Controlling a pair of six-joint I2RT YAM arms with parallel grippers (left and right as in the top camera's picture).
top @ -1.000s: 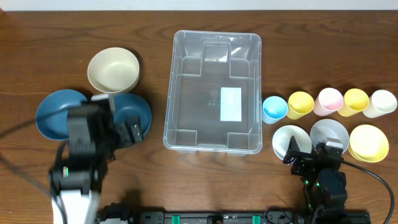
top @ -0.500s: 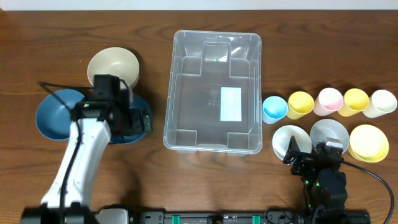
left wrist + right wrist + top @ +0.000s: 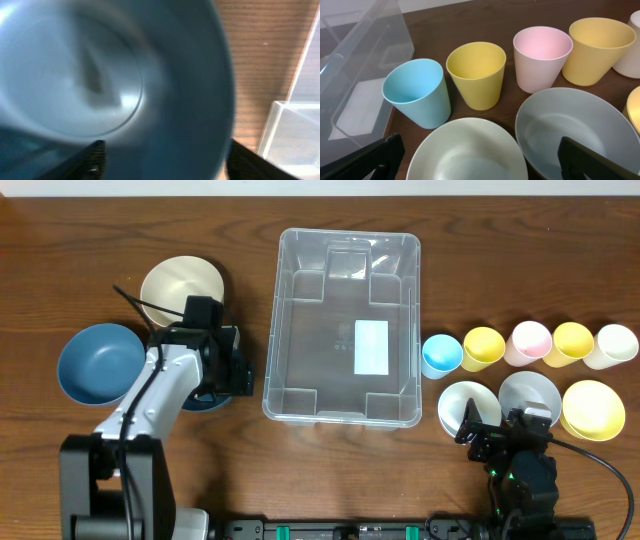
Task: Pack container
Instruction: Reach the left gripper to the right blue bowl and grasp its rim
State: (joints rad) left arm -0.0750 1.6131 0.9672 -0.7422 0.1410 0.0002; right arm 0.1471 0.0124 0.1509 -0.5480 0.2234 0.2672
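Six bowls (image 3: 182,292), five cups (image 3: 484,348), one clear container (image 3: 320,340).

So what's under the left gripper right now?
A dark blue bowl; from overhead the left gripper covers most of it, leaving only rim showing. The wrist view shows its inside, blurred and seemingly empty.

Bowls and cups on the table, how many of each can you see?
Bowls: 6
Cups: 5
Clear box: 1
Total: 12
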